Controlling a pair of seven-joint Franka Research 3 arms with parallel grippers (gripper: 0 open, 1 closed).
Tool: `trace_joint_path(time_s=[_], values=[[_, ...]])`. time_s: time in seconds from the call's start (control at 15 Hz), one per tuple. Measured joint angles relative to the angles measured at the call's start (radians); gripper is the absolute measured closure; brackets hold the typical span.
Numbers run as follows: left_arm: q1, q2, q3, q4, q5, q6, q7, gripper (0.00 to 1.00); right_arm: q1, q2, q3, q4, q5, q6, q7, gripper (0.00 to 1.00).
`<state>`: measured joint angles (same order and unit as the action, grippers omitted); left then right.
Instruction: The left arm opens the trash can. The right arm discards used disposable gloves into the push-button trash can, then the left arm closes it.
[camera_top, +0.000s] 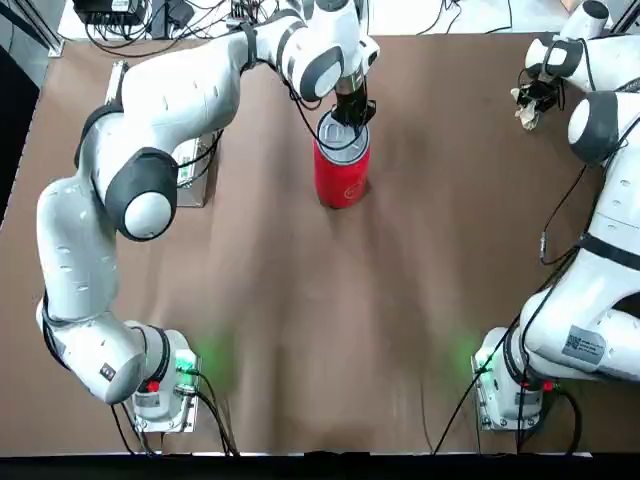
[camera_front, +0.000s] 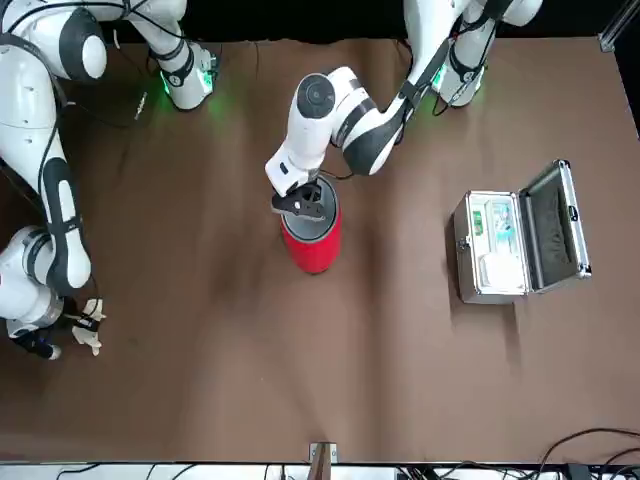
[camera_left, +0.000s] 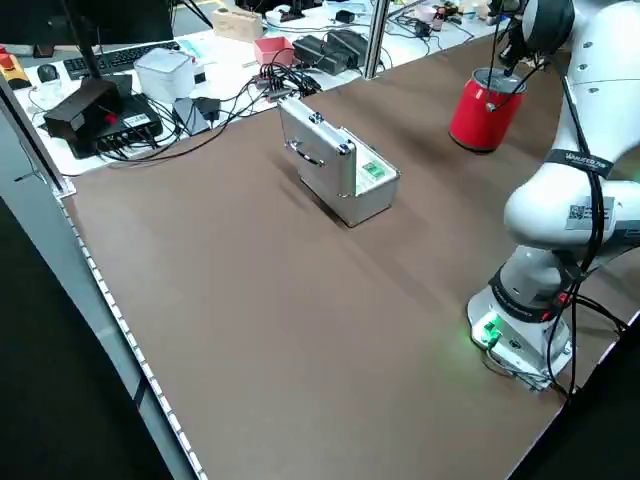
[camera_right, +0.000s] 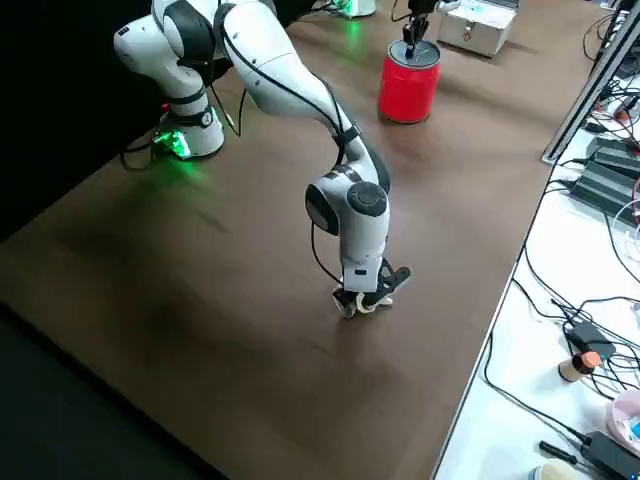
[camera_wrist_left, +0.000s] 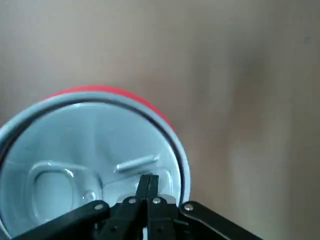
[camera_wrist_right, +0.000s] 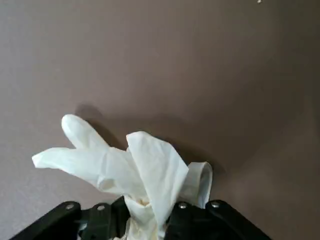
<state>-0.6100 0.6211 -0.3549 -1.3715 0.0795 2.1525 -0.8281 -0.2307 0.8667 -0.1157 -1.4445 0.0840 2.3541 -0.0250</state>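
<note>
The red trash can (camera_top: 342, 178) stands at the back middle of the table, its silver-grey lid (camera_wrist_left: 75, 145) down flat. My left gripper (camera_top: 350, 112) points down onto the lid, fingers pressed together, and in the left wrist view its fingertips (camera_wrist_left: 148, 182) meet the lid near the rim. Far to the back right, my right gripper (camera_top: 535, 100) is shut on the used disposable gloves (camera_wrist_right: 125, 165). The cream-white wad (camera_front: 88, 335) rests on the table.
An open silver metal case (camera_front: 515, 240) sits on my left side of the table, partly under the left arm in the top view. Cables, boxes and a keyboard (camera_left: 110, 60) crowd a bench beyond the table's far edge.
</note>
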Motion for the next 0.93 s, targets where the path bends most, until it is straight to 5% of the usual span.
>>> trace_joint_path(time_s=[0.2, 0.67, 0.93], values=[[0.005, -0.019, 0.001, 0.015, 0.001, -0.001, -0.018, 0.99, 0.009, 0.0, 0.011, 0.008, 0.0, -0.001, 0.0, 0.88], [0.069, -0.137, 0.005, 0.024, 0.001, -0.124, -0.038, 0.98, 0.097, -0.096, 0.026, 0.102, 0.002, -0.23, 0.001, 0.88], [0.177, -0.21, 0.001, 0.025, 0.001, -0.278, -0.027, 0.67, 0.191, -0.228, 0.04, 0.114, 0.015, -0.428, 0.008, 0.88]])
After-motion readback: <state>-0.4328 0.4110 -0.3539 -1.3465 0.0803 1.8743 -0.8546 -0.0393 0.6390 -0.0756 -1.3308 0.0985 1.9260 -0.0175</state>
